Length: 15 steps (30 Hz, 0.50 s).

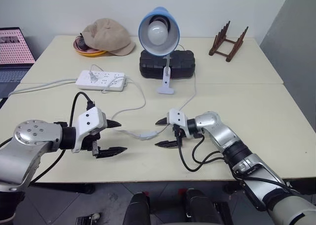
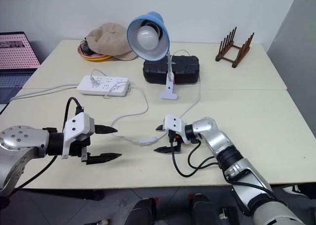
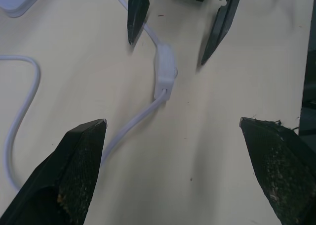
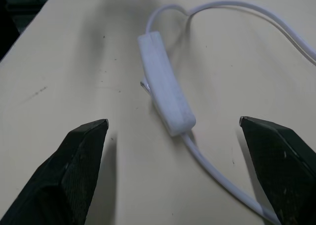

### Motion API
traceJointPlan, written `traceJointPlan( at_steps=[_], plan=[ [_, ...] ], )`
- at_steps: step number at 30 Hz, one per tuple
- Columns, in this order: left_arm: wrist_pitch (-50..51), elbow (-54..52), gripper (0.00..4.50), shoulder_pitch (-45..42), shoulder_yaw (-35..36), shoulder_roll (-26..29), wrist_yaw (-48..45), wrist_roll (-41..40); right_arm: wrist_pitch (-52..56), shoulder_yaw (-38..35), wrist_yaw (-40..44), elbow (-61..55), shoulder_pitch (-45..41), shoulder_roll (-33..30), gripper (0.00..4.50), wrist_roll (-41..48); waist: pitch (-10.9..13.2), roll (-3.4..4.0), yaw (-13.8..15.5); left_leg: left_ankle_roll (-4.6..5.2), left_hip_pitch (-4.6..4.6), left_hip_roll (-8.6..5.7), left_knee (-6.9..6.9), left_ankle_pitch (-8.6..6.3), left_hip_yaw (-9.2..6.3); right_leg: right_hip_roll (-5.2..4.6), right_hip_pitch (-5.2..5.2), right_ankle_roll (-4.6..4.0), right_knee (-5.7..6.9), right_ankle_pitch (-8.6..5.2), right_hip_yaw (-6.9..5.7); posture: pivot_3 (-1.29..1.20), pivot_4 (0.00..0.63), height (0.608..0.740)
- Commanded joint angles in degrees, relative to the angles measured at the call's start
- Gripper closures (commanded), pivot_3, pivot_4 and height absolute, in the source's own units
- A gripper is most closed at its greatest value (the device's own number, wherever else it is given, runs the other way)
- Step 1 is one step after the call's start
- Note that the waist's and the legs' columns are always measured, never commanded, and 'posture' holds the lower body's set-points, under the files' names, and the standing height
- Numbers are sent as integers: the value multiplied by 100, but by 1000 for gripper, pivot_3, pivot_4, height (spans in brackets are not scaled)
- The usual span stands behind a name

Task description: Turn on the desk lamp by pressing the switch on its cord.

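The switch (image 4: 165, 84) lies on its side on the cord (image 3: 133, 128), framed between the spread fingers of the right gripper (image 1: 163, 132). The left gripper (image 1: 115, 136) is also wide open, nothing held. The desk lamp (image 1: 159, 32) looks unlit. The right gripper's fingers should be closed on the switch; the rocker needs a sideways press.

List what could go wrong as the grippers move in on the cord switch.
1. The switch lies loose on the table; a push may slide it instead of clicking.
2. The open left gripper and open right gripper face each other closely and could collide.
3. A snagged cord might tug the desk lamp.
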Motion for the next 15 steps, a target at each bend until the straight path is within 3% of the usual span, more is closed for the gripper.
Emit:
traceJointPlan(
  at_steps=[1, 3, 11, 15],
  plan=[
    [161, -237, 0, -74, 284, 16, 69, -244, -584, -81, -58, 345, -180, 155, 198, -190, 0, 0, -2, 0, 0, 0, 0, 0, 0, 0, 0, 0, 0, 0, 1, 0, 150, 740],
    [157, -252, 0, -47, 294, 52, 44, -258, -643, -130, -12, 438, -183, 189, 481, -193, 0, 0, -5, 0, 1, 0, 0, 0, 0, 0, 1, 0, 0, 0, 1, 0, 150, 740],
    [67, -120, 0, -145, 198, 129, -90, -230, -782, -250, 10, 535, -155, 213, 2484, -203, 0, 0, -4, 0, 2, 0, 1, 0, 0, 0, 2, 0, 4, 0, 1, 0, 150, 740],
    [11, -6, 0, -254, 96, 100, -143, -173, -741, -308, 23, 495, -128, 195, 3258, -172, 0, 0, -3, 0, 2, 0, 2, 0, -1, 0, 2, 1, 5, 1, 1, 0, 150, 740]
  ],
)
